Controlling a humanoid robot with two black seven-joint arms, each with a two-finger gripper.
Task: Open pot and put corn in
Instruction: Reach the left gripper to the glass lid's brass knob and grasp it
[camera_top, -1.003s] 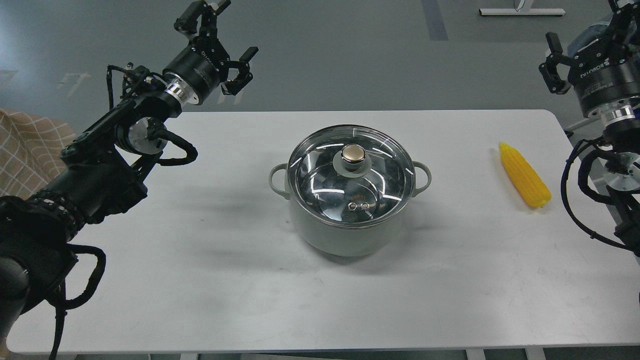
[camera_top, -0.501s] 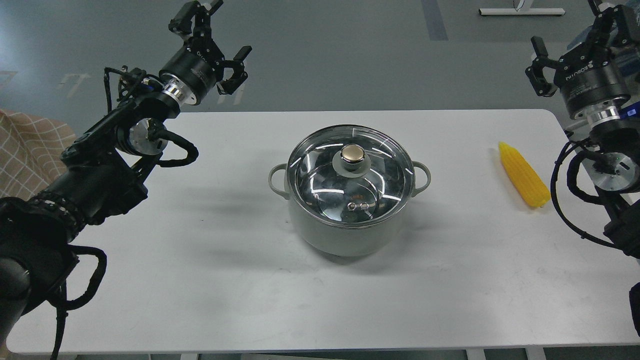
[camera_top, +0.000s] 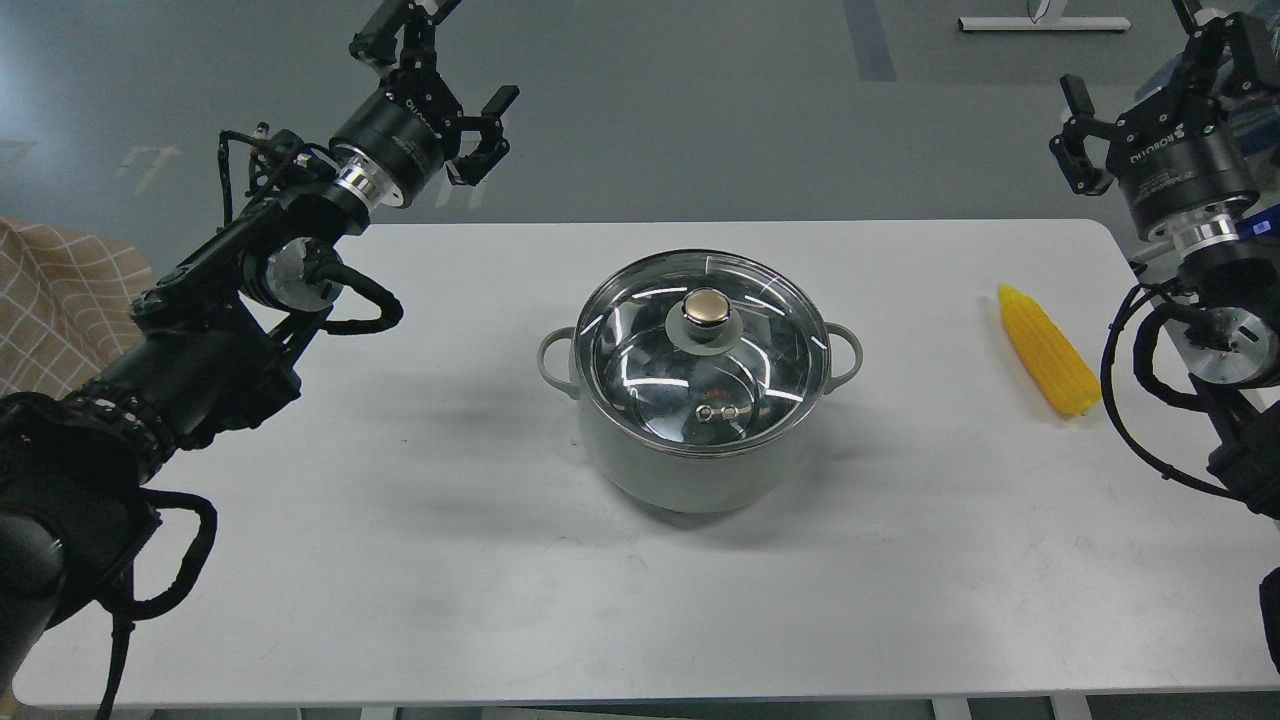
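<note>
The pale grey-green pot (camera_top: 690, 465) stands in the middle of the white table (camera_top: 400, 560), closed by a round glass lid (camera_top: 640, 360) with a metallic knob (camera_top: 706, 309). The yellow corn (camera_top: 1048, 350) lies on the table to the right of the pot, pointed end away from me. My left gripper (camera_top: 455, 55) is open and empty, raised beyond the table's far left edge, well apart from the pot. My right gripper (camera_top: 1135, 55) is open and empty, raised at the far right, above and behind the corn.
A checked cloth (camera_top: 50, 300) shows at the left edge beside the table. Grey floor lies beyond the table's far edge. My right arm's cables (camera_top: 1130, 400) hang near the table's right edge, close to the corn.
My left gripper has shifted slightly right and up after dipping left. My right gripper moved left over the last second and has held still since. Pot, lid and corn have not moved.
</note>
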